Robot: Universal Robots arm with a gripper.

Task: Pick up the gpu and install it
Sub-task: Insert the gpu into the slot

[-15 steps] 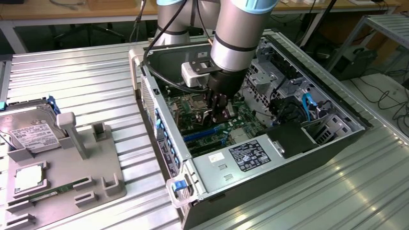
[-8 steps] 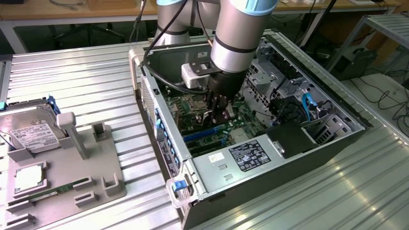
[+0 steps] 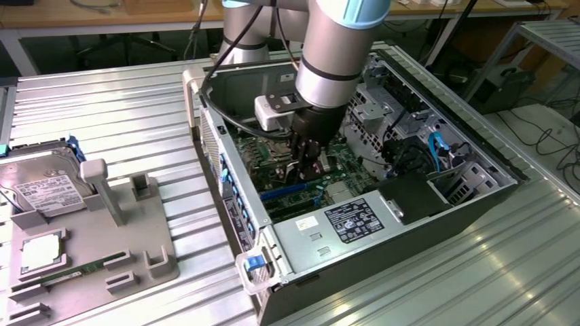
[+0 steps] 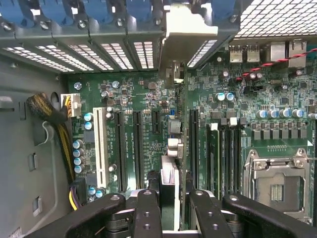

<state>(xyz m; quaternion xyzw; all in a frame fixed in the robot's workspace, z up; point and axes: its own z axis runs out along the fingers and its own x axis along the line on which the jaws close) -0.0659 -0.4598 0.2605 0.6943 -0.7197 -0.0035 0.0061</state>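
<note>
The gpu (image 4: 172,174) shows edge-on in the wrist view as a thin card standing upright over the motherboard (image 4: 143,99), its silver bracket (image 4: 190,29) against the case's rear slot openings. My gripper (image 4: 171,214) is shut on the card's near end, one black finger on each face. In the exterior view the gripper (image 3: 306,170) reaches down inside the open computer case (image 3: 363,224), and the dark gpu (image 3: 310,167) sits between its fingers just above the board. I cannot tell whether the card's lower edge touches a slot.
A white expansion slot (image 4: 101,148), black slots and the CPU socket (image 4: 280,186) flank the card. Yellow and black cables (image 4: 64,144) run along the case wall. In the exterior view's left, a grey fixture (image 3: 118,231) holds a hard drive (image 3: 45,187) and a memory stick (image 3: 81,272).
</note>
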